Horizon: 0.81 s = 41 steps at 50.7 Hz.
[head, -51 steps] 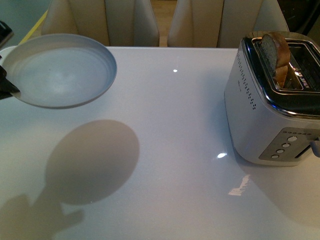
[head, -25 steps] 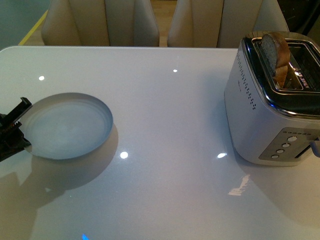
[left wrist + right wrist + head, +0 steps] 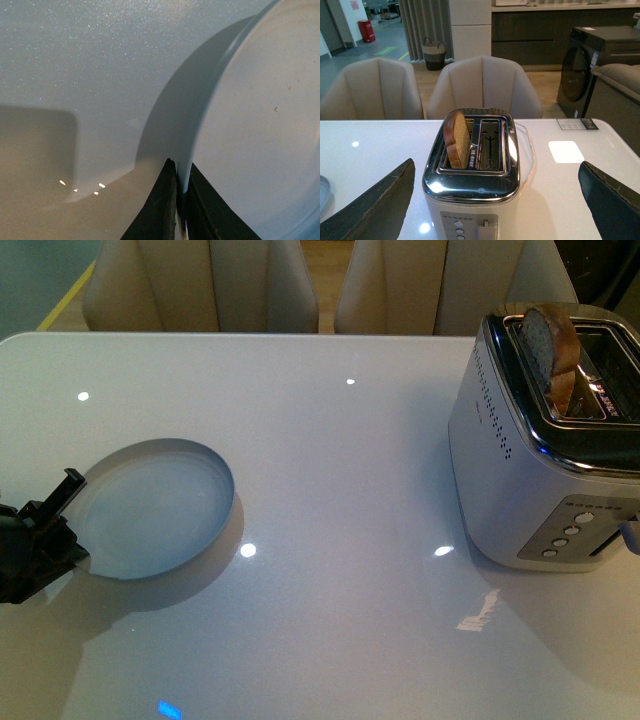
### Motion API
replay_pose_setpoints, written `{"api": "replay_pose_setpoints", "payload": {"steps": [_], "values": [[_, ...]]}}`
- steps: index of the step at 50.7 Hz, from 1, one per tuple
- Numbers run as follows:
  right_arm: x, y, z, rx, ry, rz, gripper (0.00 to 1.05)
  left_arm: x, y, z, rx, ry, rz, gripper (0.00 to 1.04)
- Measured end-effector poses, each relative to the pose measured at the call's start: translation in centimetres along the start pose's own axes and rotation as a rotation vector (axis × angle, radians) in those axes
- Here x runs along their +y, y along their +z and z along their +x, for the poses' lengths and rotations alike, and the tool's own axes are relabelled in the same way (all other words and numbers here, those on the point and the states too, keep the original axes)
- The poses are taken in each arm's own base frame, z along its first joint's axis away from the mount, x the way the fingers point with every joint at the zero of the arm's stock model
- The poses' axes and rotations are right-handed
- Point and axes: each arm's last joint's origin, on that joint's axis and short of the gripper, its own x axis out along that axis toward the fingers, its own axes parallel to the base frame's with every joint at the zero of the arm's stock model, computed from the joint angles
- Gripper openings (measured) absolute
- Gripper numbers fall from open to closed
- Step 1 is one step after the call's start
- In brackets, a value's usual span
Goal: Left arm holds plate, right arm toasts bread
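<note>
1. The toaster (image 3: 545, 435), silver with a chrome top, stands on the white counter (image 3: 350, 490) and serves as the landmark.
2. The bread (image 3: 553, 345) stands upright in one of the toaster's two slots, its rounded crust sticking out above the chrome rim; the slot beside it is empty.
3. The plate (image 3: 155, 508) is well apart from the toaster, across the counter on the robot's left side, low over the surface with its shadow just beneath it.
4. The left claw (image 3: 62, 515) is clamped on the plate's rim on the side away from the toaster, one finger on each face of the rim.
5. The right claw (image 3: 495, 200) hangs above the toaster's button side, spread wide and holding nothing.
</note>
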Motion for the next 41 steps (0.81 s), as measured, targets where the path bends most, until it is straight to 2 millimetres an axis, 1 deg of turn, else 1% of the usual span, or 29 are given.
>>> {"api": "replay_pose_setpoints", "payload": {"steps": [5,8,12,14,19,23,24,25,27,29,34,35,37,40,41], "values": [[0.0,0.0,0.0,0.0,0.0,0.0,0.96,0.1,-0.2,0.0,-0.002,-0.003,-0.019,0.31],[0.0,0.0,0.0,0.0,0.0,0.0,0.96,0.0,-0.2,-0.1,-0.008,-0.014,-0.026,0.41],[0.0,0.0,0.0,0.0,0.0,0.0,0.96,-0.1,-0.3,-0.7,-0.025,-0.03,-0.039,0.57],[0.0,0.0,0.0,0.0,0.0,0.0,0.96,-0.2,-0.4,-1.4,-0.039,-0.042,-0.043,0.66],[0.0,0.0,0.0,0.0,0.0,0.0,0.96,-0.8,-0.4,-2.9,-0.061,-0.059,-0.033,0.79],[0.0,0.0,0.0,0.0,0.0,0.0,0.96,-1.7,-0.3,-5.0,-0.093,-0.093,-0.019,0.92],[0.0,0.0,0.0,0.0,0.0,0.0,0.96,-2.1,-0.2,-5.9,-0.104,-0.107,-0.012,0.98],[0.0,0.0,0.0,0.0,0.0,0.0,0.96,-2.3,-0.2,-6.5,-0.111,-0.118,-0.006,0.99],[0.0,0.0,0.0,0.0,0.0,0.0,0.96,-3.1,0.1,-8.0,-0.13,-0.136,0.014,0.97],[0.0,0.0,0.0,0.0,0.0,0.0,0.96,-3.8,0.4,-9.6,-0.154,-0.156,0.024,0.97],[0.0,0.0,0.0,0.0,0.0,0.0,0.96,-5.6,1.0,-14.1,-0.233,-0.177,0.067,0.97],[0.0,0.0,0.0,0.0,0.0,0.0,0.96,-5.8,0.9,-14.8,-0.244,-0.176,0.073,0.97],[0.0,0.0,0.0,0.0,0.0,0.0,0.96,-6.5,0.7,-16.9,-0.268,-0.174,0.09,0.97],[0.0,0.0,0.0,0.0,0.0,0.0,0.96,-7.5,0.1,-19.0,-0.285,-0.182,0.117,0.97],[0.0,0.0,0.0,0.0,0.0,0.0,0.96,-7.7,-0.1,-19.4,-0.287,-0.186,0.123,0.97]]}}
